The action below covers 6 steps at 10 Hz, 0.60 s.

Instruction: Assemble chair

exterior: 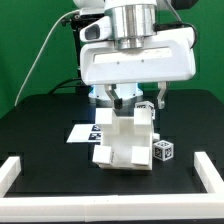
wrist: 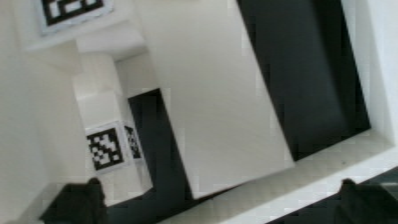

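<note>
Currently claw (exterior: 138, 100) spread wide, empty, low over part-built chair (exterior: 125, 145) on black surface (exterior: 40, 125). Small tagged cube (exterior: 163, 150) just beside chair, exterior view's right. Marker board (exterior: 80, 133) lies behind.

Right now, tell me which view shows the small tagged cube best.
The exterior view: the cube stands whole beside the chair structure. The wrist view shows close-up white panels and tagged parts; I cannot pick it out there.

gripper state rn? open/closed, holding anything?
gripper: open, fingertips spread wide over the chair, holding nothing.
</note>
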Tool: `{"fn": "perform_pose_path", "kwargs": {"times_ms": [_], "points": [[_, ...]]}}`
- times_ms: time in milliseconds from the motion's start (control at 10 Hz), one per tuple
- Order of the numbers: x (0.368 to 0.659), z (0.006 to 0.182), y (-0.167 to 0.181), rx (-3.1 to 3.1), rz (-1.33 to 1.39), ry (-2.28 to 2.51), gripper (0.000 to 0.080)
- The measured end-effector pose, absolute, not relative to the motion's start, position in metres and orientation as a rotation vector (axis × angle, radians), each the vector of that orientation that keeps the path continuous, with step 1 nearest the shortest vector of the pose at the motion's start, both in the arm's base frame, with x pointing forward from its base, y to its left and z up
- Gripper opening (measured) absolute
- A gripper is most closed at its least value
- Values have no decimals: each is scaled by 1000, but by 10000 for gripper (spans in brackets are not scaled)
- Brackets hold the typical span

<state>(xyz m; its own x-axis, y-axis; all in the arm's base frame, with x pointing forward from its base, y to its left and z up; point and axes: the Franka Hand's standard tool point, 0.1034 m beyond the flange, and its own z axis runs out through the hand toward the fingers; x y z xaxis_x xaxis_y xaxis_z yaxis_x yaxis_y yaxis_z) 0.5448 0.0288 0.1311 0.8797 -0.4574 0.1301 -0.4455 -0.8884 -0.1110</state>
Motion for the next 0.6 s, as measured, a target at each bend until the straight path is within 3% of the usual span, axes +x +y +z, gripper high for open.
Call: {"fn": "perform_pose_path", "kwargs": {"times_ms": [400,600], "points": [[540,130,36,-3009,-233,609,649],[534,137,22,-3034,-241,485,649]]}}
